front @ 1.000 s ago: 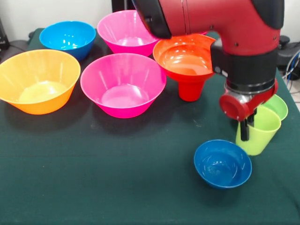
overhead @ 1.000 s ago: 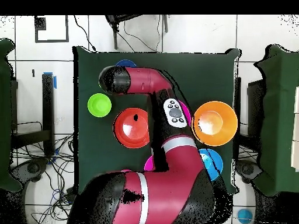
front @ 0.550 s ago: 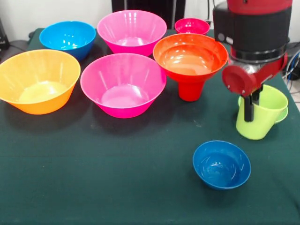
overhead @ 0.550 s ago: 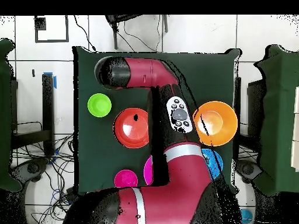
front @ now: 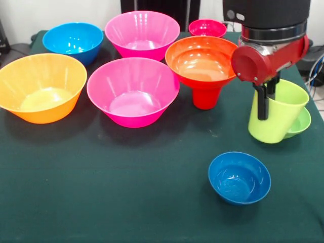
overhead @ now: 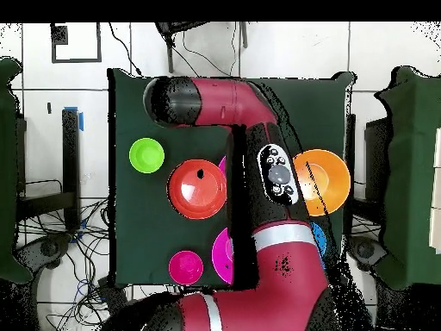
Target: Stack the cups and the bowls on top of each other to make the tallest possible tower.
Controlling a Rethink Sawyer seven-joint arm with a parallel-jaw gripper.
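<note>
Lime-green cup (front: 276, 117) lifted off the counter (front: 101, 192), pinched in my jaws.

My gripper (front: 262, 104) is clenched on the cup's rim, one finger outside the wall and one inside. A second ago the cup stood on the dark green cloth beside the small green bowl (front: 299, 123); now it hangs tilted above it, clear of the cloth (so the pick looks done, and carrying comes next, I judge). The cup is smooth, glossy, tapering towards its base. The tower (front: 204, 68) so far is a wide red-orange bowl (front: 202, 61) seated on a red cup (front: 205, 97), just left of me in the front view. Pink, orange and blue bowls sit apart, unstacked.
</note>
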